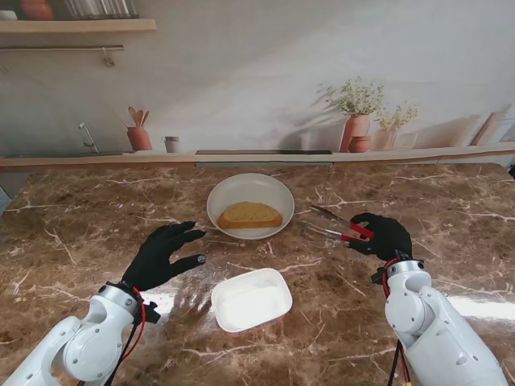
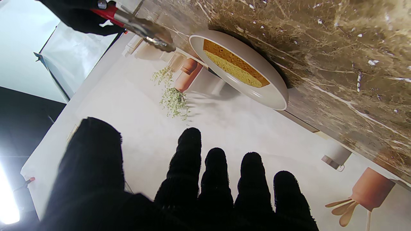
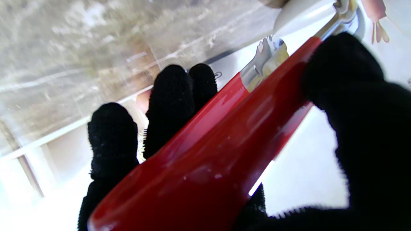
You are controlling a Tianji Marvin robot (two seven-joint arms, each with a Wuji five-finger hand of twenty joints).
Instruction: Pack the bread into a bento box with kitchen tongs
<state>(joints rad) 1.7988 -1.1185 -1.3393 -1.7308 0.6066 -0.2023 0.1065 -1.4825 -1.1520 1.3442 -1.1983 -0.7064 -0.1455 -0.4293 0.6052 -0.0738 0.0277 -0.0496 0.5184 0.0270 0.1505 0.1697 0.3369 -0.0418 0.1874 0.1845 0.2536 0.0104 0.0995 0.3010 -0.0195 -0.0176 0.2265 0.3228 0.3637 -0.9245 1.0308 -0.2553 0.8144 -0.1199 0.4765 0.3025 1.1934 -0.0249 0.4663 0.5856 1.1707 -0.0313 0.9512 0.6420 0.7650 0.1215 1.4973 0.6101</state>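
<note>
While the right hand (image 1: pixel 385 235) grips the red handles of the kitchen tongs (image 1: pixel 338 226), its thumb pressed on one handle and its fingers (image 3: pixel 169 93) curled behind the other, the left hand (image 1: pixel 165 253) hovers with fingers (image 2: pixel 190 150) spread and holding nothing over the tabletop (image 1: pixel 80 217). Nearest to me, between the two hands and a little nearer than either set of fingers, sits the empty white bento box (image 1: pixel 251 299). Farther out, beyond the left fingers and just beside the tong tips, stands the white bowl (image 1: pixel 250 206) with the slice of bread (image 1: pixel 250 215) lying flat inside it. The tongs' long axis runs from the right fingers toward the bowl, their steel tips apart and pointing at its right rim but not yet touching the bread. The slice lies with its long axis across the view, left to right, its crust arching on the far side. The step in hand seems to be the reach for the bread; to do it well, I judge the tips should stay spread, cross the rim, straddle the slice across its short width, and close gently enough not to crush the crumb. Lifting level should keep it from sliding out.
</note>
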